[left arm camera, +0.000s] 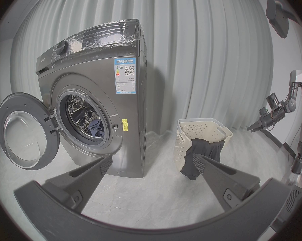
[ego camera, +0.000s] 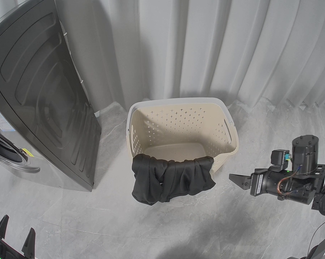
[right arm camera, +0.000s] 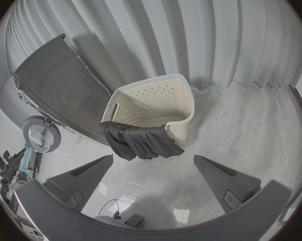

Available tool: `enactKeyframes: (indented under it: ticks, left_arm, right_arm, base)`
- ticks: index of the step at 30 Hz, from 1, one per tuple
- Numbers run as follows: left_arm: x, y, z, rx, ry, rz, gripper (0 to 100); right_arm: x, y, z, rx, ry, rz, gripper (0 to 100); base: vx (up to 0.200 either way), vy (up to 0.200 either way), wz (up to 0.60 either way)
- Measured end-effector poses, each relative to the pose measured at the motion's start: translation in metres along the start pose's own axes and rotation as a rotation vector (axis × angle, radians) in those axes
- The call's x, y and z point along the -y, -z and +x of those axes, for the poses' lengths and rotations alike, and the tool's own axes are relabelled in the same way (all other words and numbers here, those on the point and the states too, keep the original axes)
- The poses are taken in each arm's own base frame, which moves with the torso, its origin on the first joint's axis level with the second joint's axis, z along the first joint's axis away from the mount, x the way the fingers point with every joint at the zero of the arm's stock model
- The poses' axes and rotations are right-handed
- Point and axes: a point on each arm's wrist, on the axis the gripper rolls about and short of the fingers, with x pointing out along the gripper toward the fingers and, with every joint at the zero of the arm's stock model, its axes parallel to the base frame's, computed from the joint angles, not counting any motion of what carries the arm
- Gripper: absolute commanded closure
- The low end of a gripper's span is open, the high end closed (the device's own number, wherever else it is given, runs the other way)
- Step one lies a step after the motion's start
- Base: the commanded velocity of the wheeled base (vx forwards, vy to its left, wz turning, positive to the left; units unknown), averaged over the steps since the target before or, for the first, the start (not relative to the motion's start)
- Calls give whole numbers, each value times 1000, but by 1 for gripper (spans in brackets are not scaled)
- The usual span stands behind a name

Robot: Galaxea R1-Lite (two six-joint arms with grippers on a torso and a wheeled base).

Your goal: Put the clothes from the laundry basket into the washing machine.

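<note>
Grey left end effector (left arm camera: 151, 156) and right end effector (right arm camera: 153, 156) both gape wide, touching nothing.

Dark garment (ego camera: 171, 178), maybe trousers, over basket (ego camera: 184, 126)

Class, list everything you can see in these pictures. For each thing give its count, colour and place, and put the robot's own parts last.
washing machine: one, dark grey, on the floor left of the basket
door: one, grey with a glass centre, swung open
clothing: some, dark blue, inside the drum
basket: one, cream with a white rim, on the floor before the curtain
garment: one, black, draped over the basket's near rim
curtain: one, white, behind everything
floor: grey tiles
left gripper: one, black, open, empty, low in front of the machine
right gripper: one, black, open, empty, right of the basket
</note>
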Motion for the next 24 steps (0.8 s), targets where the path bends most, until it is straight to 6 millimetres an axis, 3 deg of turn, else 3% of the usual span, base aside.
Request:
enactKeyframes:
  ticks: [12, 24]
  left_arm:
    - [0, 0, 0, 0, -3, -4, 0]
    - [0, 0, 0, 0, -6, -4, 0]
  right_arm:
    - [-22, 1, 72, -64, 47, -23, 0]
    - [-30, 14, 136, -57, 60, -26, 0]
  base:
    - [0, 0, 0]
    - [0, 0, 0]
